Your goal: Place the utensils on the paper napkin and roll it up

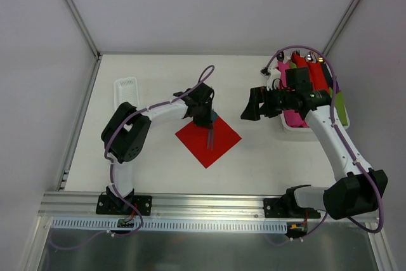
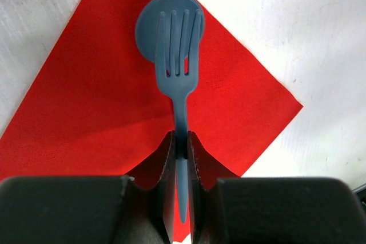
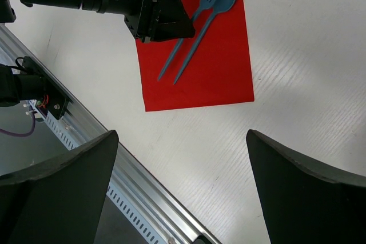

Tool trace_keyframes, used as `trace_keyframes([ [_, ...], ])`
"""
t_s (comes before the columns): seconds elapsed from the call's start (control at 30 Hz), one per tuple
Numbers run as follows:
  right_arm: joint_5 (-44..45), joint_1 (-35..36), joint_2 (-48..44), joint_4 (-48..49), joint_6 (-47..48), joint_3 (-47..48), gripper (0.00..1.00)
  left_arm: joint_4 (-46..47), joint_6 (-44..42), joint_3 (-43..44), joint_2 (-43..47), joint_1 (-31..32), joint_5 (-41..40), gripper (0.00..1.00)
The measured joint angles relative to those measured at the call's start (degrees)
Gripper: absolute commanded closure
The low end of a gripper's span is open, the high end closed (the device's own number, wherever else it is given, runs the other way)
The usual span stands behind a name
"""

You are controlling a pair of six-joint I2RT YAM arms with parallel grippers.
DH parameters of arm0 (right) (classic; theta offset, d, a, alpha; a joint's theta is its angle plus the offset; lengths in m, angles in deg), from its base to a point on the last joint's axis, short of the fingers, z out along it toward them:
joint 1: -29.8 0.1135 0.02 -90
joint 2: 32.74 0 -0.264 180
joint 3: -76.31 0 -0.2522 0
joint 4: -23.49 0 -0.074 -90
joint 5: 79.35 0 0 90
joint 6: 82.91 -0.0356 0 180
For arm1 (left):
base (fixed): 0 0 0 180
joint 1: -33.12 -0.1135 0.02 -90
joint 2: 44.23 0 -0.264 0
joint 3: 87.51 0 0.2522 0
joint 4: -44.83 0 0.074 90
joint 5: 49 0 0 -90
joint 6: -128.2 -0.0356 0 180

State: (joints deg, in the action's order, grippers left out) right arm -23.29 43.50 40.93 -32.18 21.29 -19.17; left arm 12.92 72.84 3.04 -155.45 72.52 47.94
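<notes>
The left jaws pinch the fork point(image 2: 177, 84) over the paper napkin point(image 2: 86, 101); right jaws gape.

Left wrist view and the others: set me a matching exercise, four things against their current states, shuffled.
Things:
1 fork
2 spoon
3 paper napkin
4 right fingers

States:
A spread flat on the table
B wide open, holding nothing
C handle clamped between the left fingers
D lying on the paper napkin, bowl beneath the fork's tines

Pairs: 1-C, 2-D, 3-A, 4-B.
</notes>
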Motion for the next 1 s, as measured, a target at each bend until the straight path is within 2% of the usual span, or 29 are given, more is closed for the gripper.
trace_keyframes([
  [0.8, -0.2, -0.4, 1.1, 0.0, 0.0, 0.0, 0.01, 0.0, 2.1, 0.2, -2.2, -0.9, -1.3, 0.87],
  [1.0, -1.0, -0.5, 1.4, 0.0, 0.0, 0.0, 0.01, 0.0, 2.2, 0.2, -2.2, -0.9, -1.3, 0.82],
])
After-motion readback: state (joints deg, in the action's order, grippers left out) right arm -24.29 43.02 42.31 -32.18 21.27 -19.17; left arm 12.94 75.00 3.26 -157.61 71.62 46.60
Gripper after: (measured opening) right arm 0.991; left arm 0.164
